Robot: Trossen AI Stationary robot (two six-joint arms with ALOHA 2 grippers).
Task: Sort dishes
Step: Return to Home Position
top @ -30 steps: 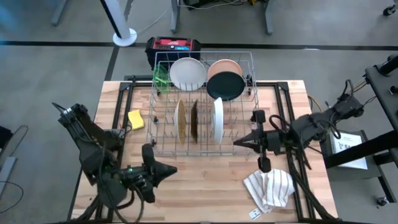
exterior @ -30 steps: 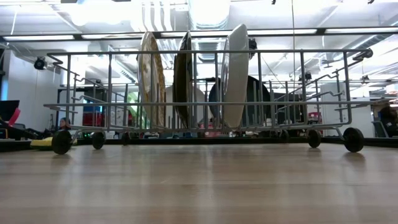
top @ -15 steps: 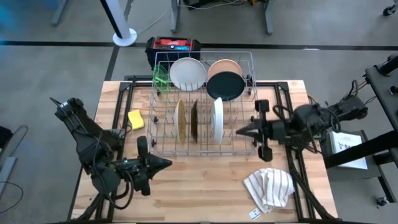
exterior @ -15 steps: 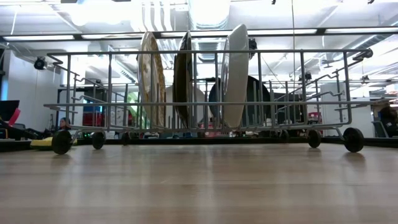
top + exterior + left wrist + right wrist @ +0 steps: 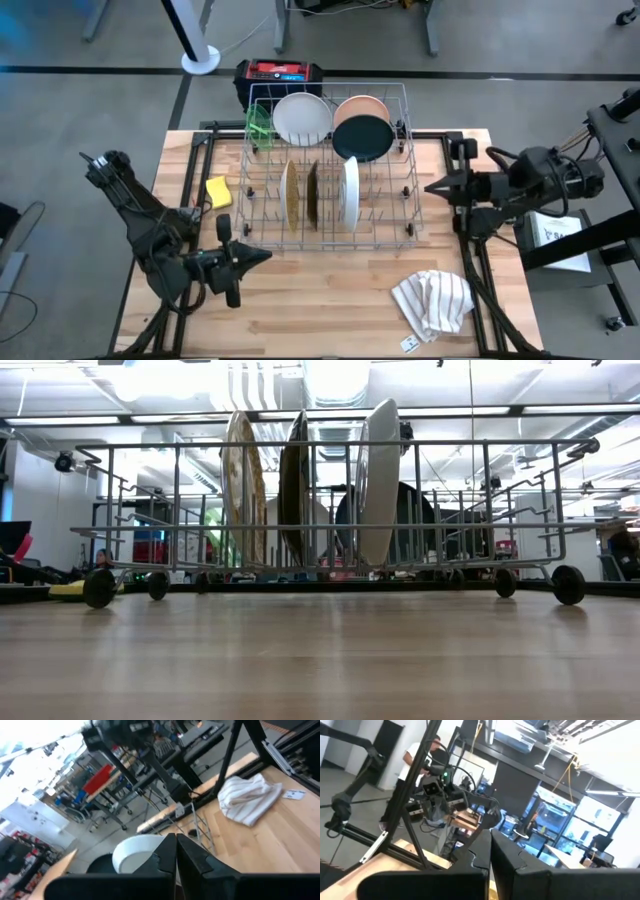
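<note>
we noted left end effector (image 5: pixel 262 256) closed, empty, over the counter (image 5: pixel 330 295); right end effector (image 5: pixel 432 186) closed, empty, beside the dish rack (image 5: pixel 330 243) holding plates (image 5: pixel 351 192).

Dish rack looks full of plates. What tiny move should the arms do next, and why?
Probably draw both arms away to rest: the left gripper and right gripper hold nothing, fingers shut, and the dishes all sit in the dish rack.
</note>
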